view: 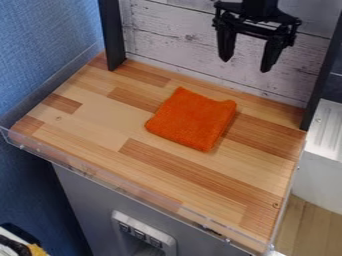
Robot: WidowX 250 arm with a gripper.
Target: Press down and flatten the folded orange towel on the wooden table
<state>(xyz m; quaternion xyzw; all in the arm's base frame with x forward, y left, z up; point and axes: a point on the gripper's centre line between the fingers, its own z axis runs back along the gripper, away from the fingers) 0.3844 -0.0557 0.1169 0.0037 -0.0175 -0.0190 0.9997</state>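
The black gripper (246, 65) hangs at the upper right of the view, in front of the whitewashed wood panel. Its two fingers are spread apart with nothing between them. Below it and to the left, an orange cloth (192, 119) lies folded into a rough square on the wooden counter (100, 120). A gap separates the gripper from the cloth, and they do not touch.
Black uprights (112, 35) stand at the counter's back left and back right. A clear low rim (120, 187) runs along the front edge. The whitewashed panel (174, 37) closes the back, and a white unit (324, 150) stands at the right.
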